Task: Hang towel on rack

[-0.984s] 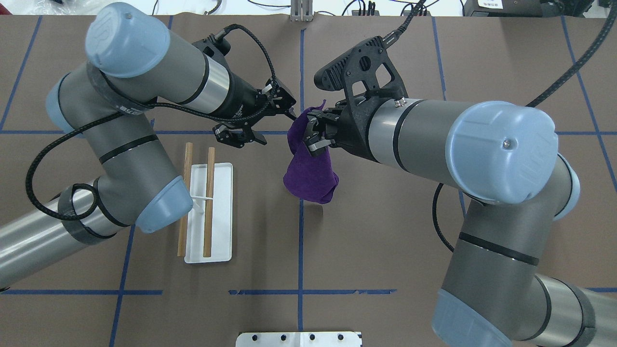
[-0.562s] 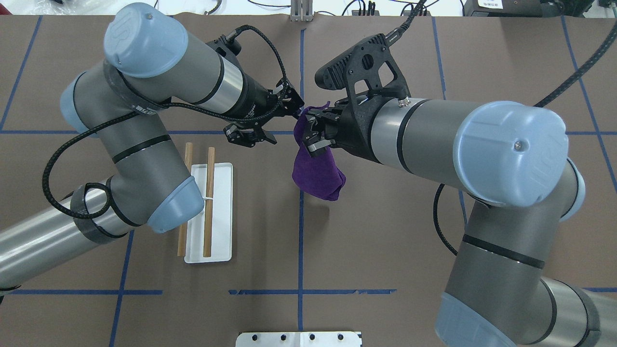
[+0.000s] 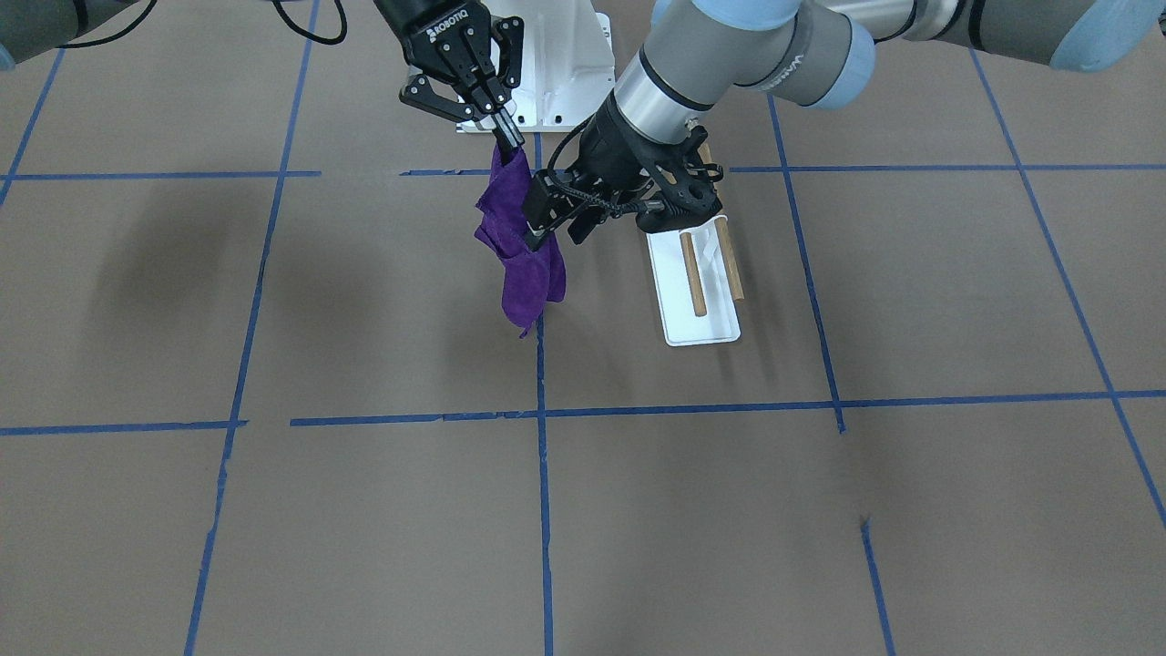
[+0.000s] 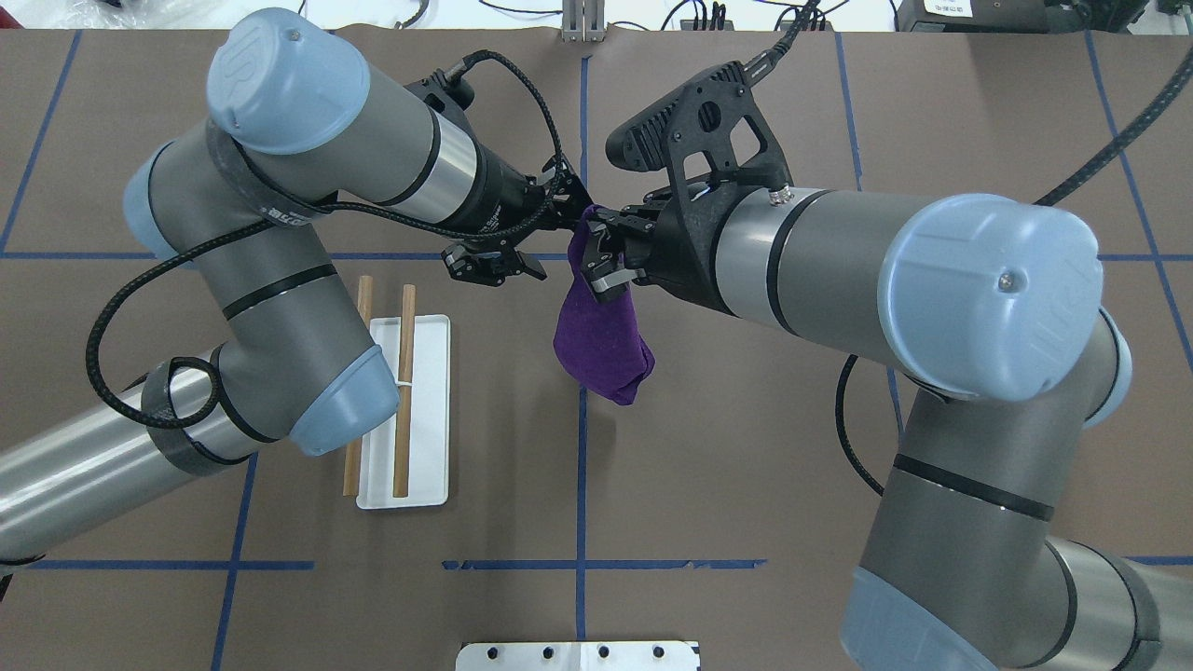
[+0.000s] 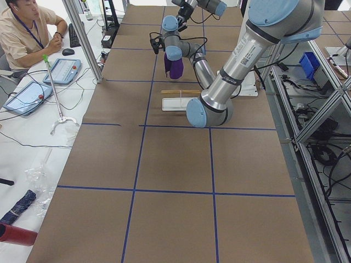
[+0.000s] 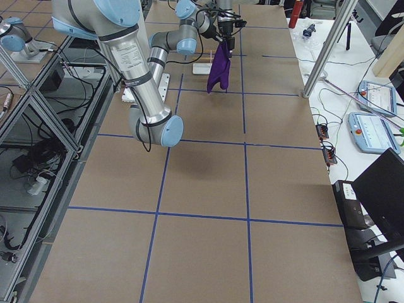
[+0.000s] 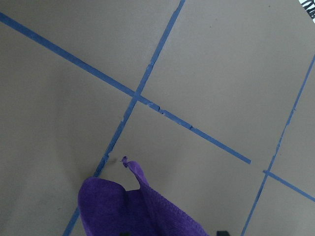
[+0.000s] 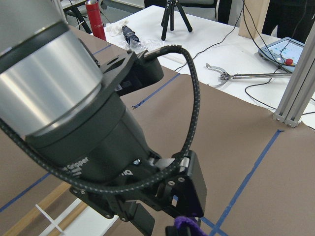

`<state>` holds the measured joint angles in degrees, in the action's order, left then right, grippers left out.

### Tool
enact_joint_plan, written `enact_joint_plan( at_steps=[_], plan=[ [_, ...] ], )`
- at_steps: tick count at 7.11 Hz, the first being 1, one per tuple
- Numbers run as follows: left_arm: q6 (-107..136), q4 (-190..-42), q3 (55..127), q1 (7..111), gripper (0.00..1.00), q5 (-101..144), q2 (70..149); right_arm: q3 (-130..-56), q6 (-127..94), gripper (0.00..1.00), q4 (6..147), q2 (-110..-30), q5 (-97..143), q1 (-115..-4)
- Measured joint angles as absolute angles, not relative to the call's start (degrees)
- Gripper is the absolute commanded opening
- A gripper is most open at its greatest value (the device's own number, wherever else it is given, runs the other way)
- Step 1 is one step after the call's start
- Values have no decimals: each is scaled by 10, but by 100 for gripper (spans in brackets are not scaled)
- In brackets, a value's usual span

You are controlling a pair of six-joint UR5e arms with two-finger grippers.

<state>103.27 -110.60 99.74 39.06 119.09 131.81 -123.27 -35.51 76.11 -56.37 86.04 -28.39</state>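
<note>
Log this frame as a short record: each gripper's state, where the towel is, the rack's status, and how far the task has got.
right gripper: shut, pinching the top of the purple towel
left gripper: open, fingers on either side of the towel's upper part, not closed on it
towel: bunched, hanging down from the right gripper, appears clear of the table
rack: white base with two wooden rods, on the left arm's side, nothing on it
task status: towel not yet hung
</note>
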Motion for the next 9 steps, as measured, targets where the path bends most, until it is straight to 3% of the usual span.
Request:
enact_joint_plan(
  at_steps=[1, 2, 6, 7, 8, 9],
  plan=[
    [1036, -1106, 1000, 390, 9, 1191, 1318, -1234, -355, 0, 761, -563, 860, -284],
    [1046, -1107, 1002, 389, 0, 1191, 1318, -1234, -355, 0, 761, -563, 860, -284],
    [1056, -1108, 1006, 388, 0, 1190, 1316, -1235, -355, 0, 761, -564, 860, -284],
    [1056, -1108, 1006, 388, 0, 1189, 1315, -1235, -354, 15, 761, -564, 861, -284],
    [1055, -1108, 1007, 388, 0, 1189, 1315, -1234, -354, 81, 762, -564, 866, -284],
    [1053, -1108, 1009, 388, 0, 1189, 1312, -1233, -360, 99, 765, -566, 879, -285]
  ],
)
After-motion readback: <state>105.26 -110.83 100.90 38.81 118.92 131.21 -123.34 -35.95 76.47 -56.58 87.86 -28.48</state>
